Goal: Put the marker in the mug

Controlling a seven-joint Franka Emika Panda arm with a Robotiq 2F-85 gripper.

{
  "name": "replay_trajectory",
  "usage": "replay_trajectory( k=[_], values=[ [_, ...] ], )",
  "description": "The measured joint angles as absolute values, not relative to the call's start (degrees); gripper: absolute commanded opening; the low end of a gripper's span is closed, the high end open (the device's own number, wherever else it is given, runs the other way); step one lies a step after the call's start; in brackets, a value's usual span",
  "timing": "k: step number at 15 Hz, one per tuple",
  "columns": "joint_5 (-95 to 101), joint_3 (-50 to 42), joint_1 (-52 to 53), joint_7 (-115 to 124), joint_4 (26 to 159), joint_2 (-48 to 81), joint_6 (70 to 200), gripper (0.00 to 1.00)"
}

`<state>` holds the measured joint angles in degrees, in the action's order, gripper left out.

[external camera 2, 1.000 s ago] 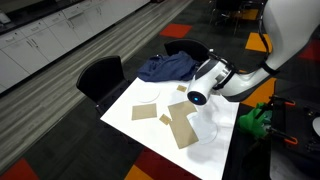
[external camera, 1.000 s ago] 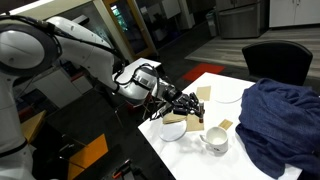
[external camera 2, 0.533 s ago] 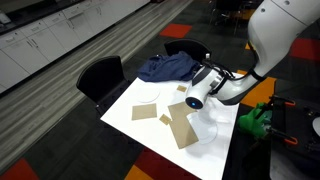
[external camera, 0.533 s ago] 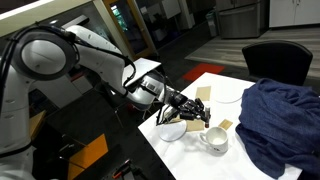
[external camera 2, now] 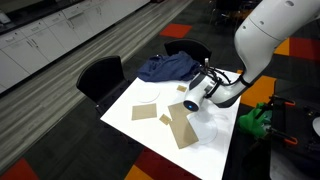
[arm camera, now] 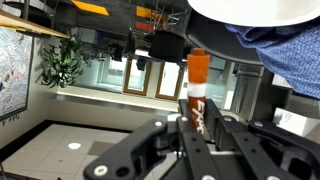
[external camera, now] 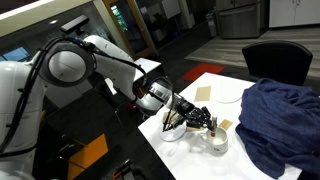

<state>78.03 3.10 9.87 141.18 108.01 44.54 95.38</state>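
Orange-and-white marker [arm camera: 197,78] is being pinched between the jaws of the gripper [external camera: 205,123] and held just beside the white mug [external camera: 216,141]; the drop inside is judged not yet made.

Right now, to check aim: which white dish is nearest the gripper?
The mug, small and handled, just below the gripper; the flat plates lie farther off.

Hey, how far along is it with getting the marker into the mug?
Done: the marker is off the table, clamped in the gripper. In hand: the gripper hangs close to the mug, just above its rim side. Left: line the marker up over the opening, lower it in and let go. It does not look to be inside yet.
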Motion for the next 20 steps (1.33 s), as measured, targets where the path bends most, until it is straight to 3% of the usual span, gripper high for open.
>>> replay_trajectory(
  k=[6,7,8,9,16,17,20],
  values=[
    [78.77,3.1,9.82,141.14,103.86,48.45,95.38,0.05],
    [78.79,3.1,9.82,141.1,103.26,48.92,95.38,0.13],
    [78.79,3.11,9.83,141.06,102.75,49.33,95.38,0.44],
    [78.79,3.12,9.83,140.99,102.38,49.65,95.38,0.45],
    [78.79,3.24,10.1,140.9,101.7,50.58,95.38,0.96],
    [78.79,3.24,10.11,140.9,101.7,50.64,95.38,1.0],
    [78.79,3.24,10.11,140.9,101.68,50.81,95.38,1.0]
  ],
)
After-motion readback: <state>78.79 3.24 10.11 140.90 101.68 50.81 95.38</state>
